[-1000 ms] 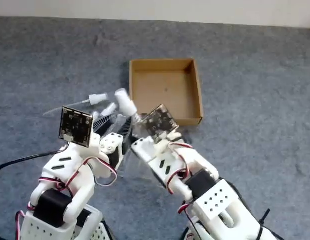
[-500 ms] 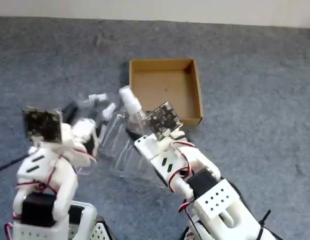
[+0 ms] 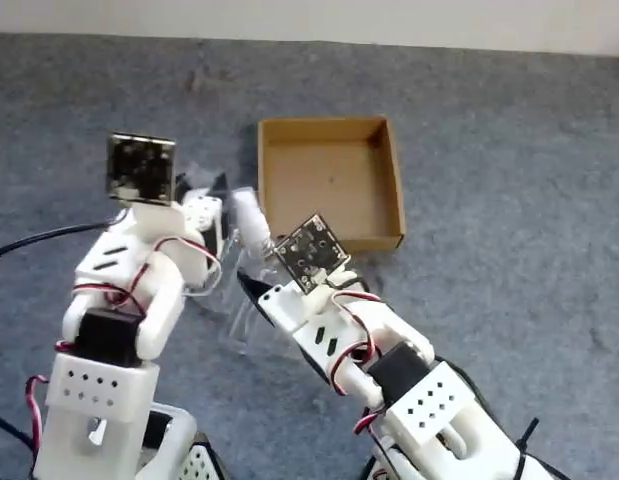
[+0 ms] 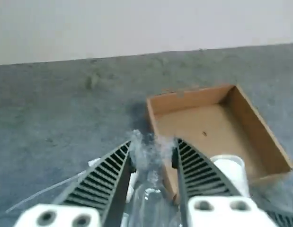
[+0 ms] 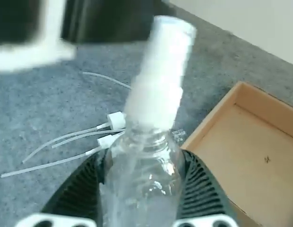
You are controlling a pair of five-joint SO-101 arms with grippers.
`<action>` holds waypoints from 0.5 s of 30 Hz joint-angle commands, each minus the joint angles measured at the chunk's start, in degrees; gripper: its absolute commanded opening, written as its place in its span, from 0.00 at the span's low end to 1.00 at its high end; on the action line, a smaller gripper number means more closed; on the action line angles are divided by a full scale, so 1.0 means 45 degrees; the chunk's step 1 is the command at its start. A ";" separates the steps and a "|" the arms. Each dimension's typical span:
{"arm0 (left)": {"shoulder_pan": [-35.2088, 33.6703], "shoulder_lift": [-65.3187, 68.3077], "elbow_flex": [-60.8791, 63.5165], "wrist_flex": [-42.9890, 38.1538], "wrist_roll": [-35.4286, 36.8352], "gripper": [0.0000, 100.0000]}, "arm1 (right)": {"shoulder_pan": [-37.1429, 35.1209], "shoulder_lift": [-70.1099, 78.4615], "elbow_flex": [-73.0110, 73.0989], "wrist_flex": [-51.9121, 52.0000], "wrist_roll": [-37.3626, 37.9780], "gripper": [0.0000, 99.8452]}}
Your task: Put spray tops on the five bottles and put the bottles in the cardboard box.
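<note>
Grey carpet (image 3: 509, 150) is serving as the work surface in the high view, running back to a pale wall (image 3: 389, 15) that is marking its far edge. The cardboard box (image 3: 334, 185) is sitting open-topped on it, with broad stretches of carpet lying between the box and the wall and along the box's side away from the bottles. The left arm (image 3: 129, 290) and right arm (image 3: 359, 340) are crowding the box's nearest corner, and clear bottles (image 3: 239, 320) are lying on the carpet between them, nearer the arms than the box.

From the left wrist, the left gripper (image 4: 152, 153) is keeping its ribbed fingers (image 4: 113, 170) part open around the neck of a bare-necked bottle (image 4: 148, 191), which is showing just in front of the box's near corner. Carpet is spreading wide beyond the box up to the wall.

From the right wrist, the right gripper (image 5: 144, 189) is clamping both fingers against the shoulders of the topped bottle (image 5: 141, 177), its white spray top (image 5: 160, 71) rising above them and the bottle sitting just beside the box's corner, outside it. On the carpet, loose spray tops (image 5: 113, 122) with thin tubes are lying on the side of the bottle away from the box
</note>
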 commanded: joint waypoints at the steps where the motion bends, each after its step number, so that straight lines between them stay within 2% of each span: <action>1: 0.1260 0.0068 -0.0576 0.0742 -0.0352 0.11 | -0.0088 -0.0303 -0.0127 0.0010 -0.0020 0.00; 4: 0.1592 0.0068 -0.0459 0.1270 -0.1094 0.11 | -0.0088 -0.0303 -0.0127 0.0010 -0.0020 0.00; 7: 0.1045 -0.0322 -0.0361 0.1641 -0.1055 0.11 | -0.0068 -0.0303 -0.0127 0.0010 -0.0020 0.00; 11: -0.0107 -0.2237 -0.0049 0.2012 -0.1094 0.11 | -0.0068 -0.0303 -0.0186 0.0010 -0.0020 0.00; 15: -0.0420 -0.4484 0.0479 0.2950 -0.1114 0.11 | -0.0010 -0.0303 -0.0205 0.0010 -0.0020 0.00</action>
